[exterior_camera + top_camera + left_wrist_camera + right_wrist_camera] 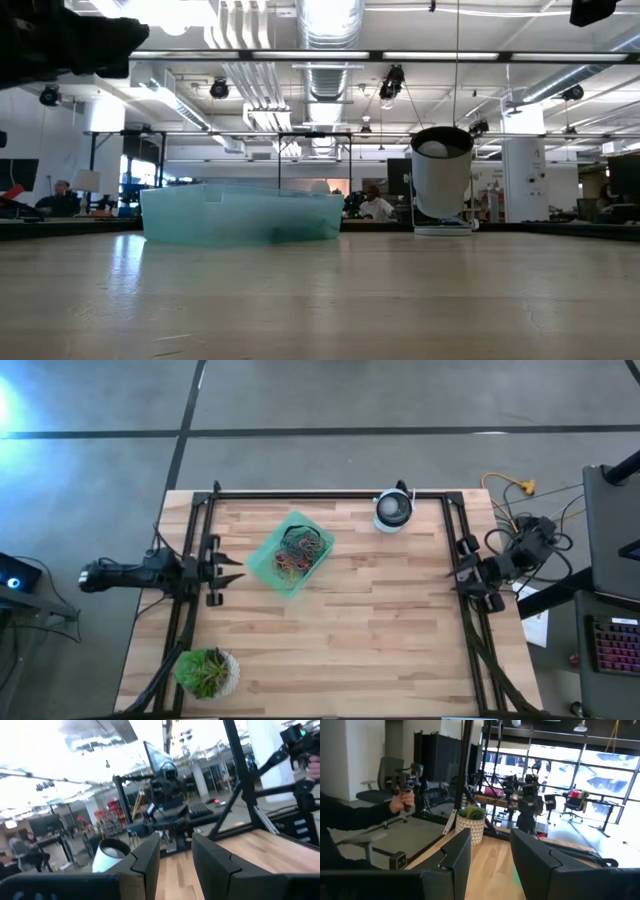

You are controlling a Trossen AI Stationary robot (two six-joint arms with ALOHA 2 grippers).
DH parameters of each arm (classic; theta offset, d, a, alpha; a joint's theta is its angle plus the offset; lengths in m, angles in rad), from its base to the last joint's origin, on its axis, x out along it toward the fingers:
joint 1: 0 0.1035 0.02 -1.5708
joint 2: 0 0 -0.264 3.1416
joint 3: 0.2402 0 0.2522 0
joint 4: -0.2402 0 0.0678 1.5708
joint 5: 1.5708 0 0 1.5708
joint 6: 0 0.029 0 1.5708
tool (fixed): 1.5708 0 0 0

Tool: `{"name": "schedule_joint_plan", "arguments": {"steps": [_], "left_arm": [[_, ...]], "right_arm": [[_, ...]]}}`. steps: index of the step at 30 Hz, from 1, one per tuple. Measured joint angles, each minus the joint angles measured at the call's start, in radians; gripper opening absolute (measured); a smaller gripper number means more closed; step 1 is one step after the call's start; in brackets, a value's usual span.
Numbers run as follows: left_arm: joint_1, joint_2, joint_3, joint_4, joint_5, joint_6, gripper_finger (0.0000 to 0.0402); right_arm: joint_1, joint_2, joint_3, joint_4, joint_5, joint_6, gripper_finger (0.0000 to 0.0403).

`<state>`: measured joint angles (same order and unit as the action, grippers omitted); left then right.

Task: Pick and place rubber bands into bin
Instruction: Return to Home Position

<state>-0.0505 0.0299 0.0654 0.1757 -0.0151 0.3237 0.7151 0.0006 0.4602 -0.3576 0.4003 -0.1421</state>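
Rubber bands [297,552] are heaped in bin [260,563] on table [380,630]. Left hand [228,569] and right hand [458,578] are held partly open, empty, at opposite table edges. Homing is judged in hand; only settling at rest is called for.

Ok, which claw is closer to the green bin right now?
Left. The left claw hangs close beside the bin, not touching it; the right claw is far off on the bin's opposite side.
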Motion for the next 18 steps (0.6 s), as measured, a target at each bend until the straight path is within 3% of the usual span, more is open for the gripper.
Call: {"name": "schedule_joint_plan", "arguments": {"steps": [4, 18], "left_arm": [[0.000, 0.000, -0.056, 0.087, 0.000, 0.018, 0.0099], [0.000, 0.033, -0.058, 0.066, 0.003, 0.000, 0.0099]], "right_arm": [[0.000, 0.001, -0.016, 0.023, -0.018, -0.003, 0.0132], [0.000, 0.000, -0.133, 0.165, -0.110, 0.000, 0.0132]]}}
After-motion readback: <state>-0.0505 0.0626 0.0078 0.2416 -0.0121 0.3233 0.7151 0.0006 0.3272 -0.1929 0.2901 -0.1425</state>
